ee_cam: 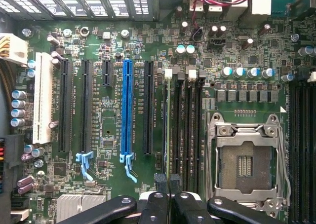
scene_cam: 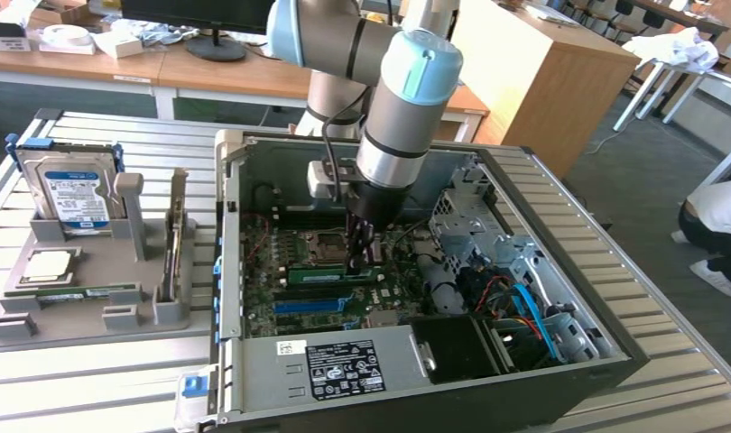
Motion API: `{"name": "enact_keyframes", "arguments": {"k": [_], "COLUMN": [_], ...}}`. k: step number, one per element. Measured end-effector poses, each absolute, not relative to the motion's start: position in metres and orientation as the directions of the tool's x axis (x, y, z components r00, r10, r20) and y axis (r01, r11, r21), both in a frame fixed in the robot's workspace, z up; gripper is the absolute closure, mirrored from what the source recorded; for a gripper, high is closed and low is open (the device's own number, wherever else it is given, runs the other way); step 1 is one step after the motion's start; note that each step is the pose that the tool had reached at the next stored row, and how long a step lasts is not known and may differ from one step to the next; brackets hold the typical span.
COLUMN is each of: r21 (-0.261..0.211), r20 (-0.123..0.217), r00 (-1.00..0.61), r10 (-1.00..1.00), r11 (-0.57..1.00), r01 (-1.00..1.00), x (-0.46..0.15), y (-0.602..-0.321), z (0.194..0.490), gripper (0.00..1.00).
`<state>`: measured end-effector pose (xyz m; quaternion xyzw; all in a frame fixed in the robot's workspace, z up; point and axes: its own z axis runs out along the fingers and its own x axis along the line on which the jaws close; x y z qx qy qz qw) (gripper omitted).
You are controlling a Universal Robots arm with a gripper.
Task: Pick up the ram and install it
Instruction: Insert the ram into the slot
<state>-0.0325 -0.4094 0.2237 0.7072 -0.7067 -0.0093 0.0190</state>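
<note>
Lab benches (scene_cam: 221, 77) behind slatted metal table (scene_cam: 690, 379); inside open computer case (scene_cam: 229, 225), gripper (scene_cam: 363, 260) clamped on ram (scene_cam: 323, 268), upright in slot beside CPU socket (scene_cam: 321, 244). Wrist view: fingers (ee_cam: 160, 184) pinching ram's top edge; likely light, stiff, fragile, best held by bare edges, away from chips.

Head count at the bench, all singles

One arm (scene_cam: 402, 108) with one gripper (scene_cam: 363, 262); one open tower case (scene_cam: 559, 271); one ram (scene_cam: 329, 271) at the board; one more green stick (scene_cam: 70, 290) on one grey tray (scene_cam: 95, 248); one hard drive (scene_cam: 77, 194); one processor chip (scene_cam: 47, 264); one processor socket (ee_cam: 244, 165); one blue slot (ee_cam: 127, 105); one white slot (ee_cam: 42, 98); one person (scene_cam: 715, 225).
</note>
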Motion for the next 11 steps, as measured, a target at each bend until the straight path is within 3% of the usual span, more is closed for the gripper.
{"name": "enact_keyframes", "arguments": {"k": [7,10,11], "r21": [0.04,0.04,0.04], "r20": [0.014,0.014,0.014], "r00": [0.001,0.001,0.001], "r10": [-1.0,-1.0,-1.0], "r11": [0.0,0.0,0.0], "r01": [-0.999,-0.999,-0.999], "x": [-0.0325,-0.0325,-0.0325], "y": [-0.4094,-0.4094,-0.4094], "z": [0.2236,0.2236,0.2236], "gripper": [0.87,0.75,0.75]}}
